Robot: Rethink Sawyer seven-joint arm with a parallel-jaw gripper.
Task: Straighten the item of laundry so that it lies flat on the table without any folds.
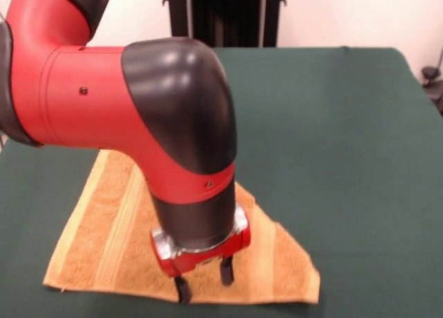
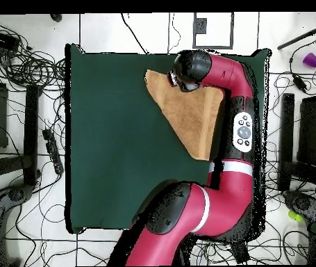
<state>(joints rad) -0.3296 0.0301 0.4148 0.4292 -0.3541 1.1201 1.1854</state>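
The towel [image 1: 104, 228] is lying on the dark green surface [image 1: 346, 138] near its front edge in the front view, and in the overhead view it is showing as a roughly triangular shape, which suggests that one corner is folded over the rest. The hand [image 1: 204, 280] is hanging low over the towel's near edge, with its two dark fingers [image 1: 226, 269] spread apart and gripping nothing; whether the tips are touching the cloth cannot be told. The following risks are applying, as a judgement. If the fingers are closing on both layers at once, the fold is being carried along rather than opened. If the hand is dragging sideways while pressed down, the terry is bunching and new creases are forming. The towel is lying close to the surface's edge, so a pull toward that side is risking part of it sliding off. The arm [image 1: 124, 96] is hiding much of the towel, so the fold line is uncertain.
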